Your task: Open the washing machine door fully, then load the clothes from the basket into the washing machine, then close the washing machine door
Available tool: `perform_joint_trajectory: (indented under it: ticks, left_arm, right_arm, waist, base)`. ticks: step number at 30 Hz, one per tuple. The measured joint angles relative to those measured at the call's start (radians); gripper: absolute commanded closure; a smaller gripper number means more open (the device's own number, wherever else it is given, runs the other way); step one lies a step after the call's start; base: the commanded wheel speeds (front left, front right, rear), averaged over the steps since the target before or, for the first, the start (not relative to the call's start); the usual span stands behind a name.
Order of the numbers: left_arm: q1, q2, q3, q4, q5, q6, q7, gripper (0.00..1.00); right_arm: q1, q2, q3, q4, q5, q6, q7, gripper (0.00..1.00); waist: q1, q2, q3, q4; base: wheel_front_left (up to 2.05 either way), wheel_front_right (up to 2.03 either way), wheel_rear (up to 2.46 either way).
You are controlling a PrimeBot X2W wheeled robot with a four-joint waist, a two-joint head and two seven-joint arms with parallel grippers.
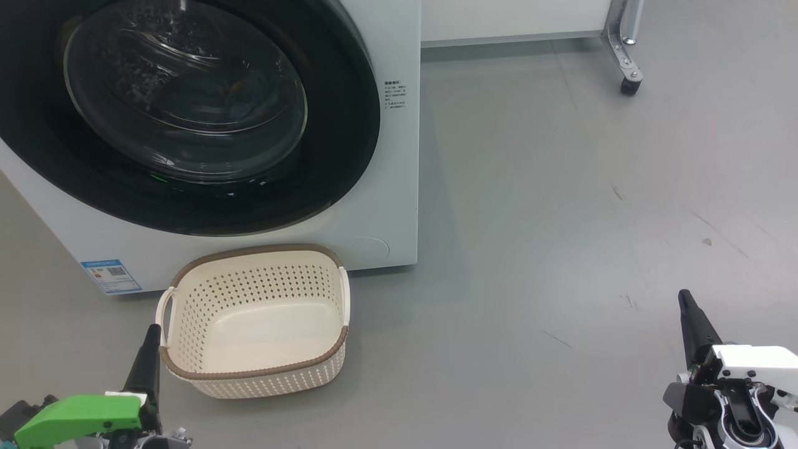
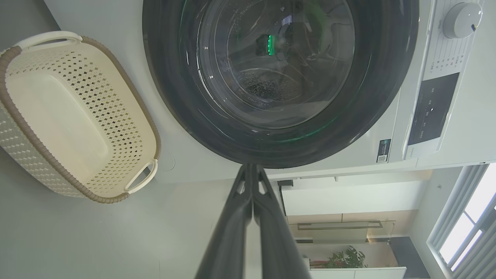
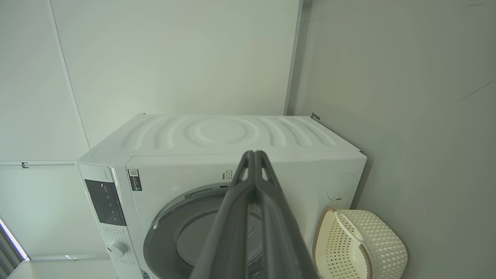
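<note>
The white washing machine (image 1: 399, 156) stands at the upper left, and its black-rimmed glass door (image 1: 187, 100) lies flush against the front. On the floor just before it sits the cream basket (image 1: 249, 252), with nothing inside. The clothes are out of view. My left gripper (image 1: 151, 330) is shut at the lower left, its tip beside the basket's left handle. My right gripper (image 1: 684, 296) is shut at the lower right, far from the machine. The left wrist view shows the left gripper (image 2: 251, 166) pointing at the door (image 2: 279, 77), beside the basket (image 2: 143, 116). In the right wrist view the right gripper (image 3: 254, 153) faces the machine (image 3: 232, 135).
Open grey floor (image 1: 561, 218) stretches to the right of the machine. A white unit on a metal leg with a castor (image 1: 629, 81) stands at the back right. The machine's control panel (image 2: 430, 112) and dial (image 2: 461, 19) sit beyond the door. A wall (image 3: 174, 58) rises behind the machine.
</note>
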Motion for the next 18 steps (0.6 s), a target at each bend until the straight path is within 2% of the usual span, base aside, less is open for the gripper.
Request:
perform_joint_trajectory:
  ticks: [18]
  left_arm:
    - [-0.002,0.0,0.004,0.006,0.0,0.0,0.001,1.0]
  right_arm:
    - [0.0,0.0,-0.001,0.0,0.0,0.0,0.002,1.0]
  waist:
    - [0.0,0.0,0.0,0.0]
  base:
    - [0.0,0.0,0.0]
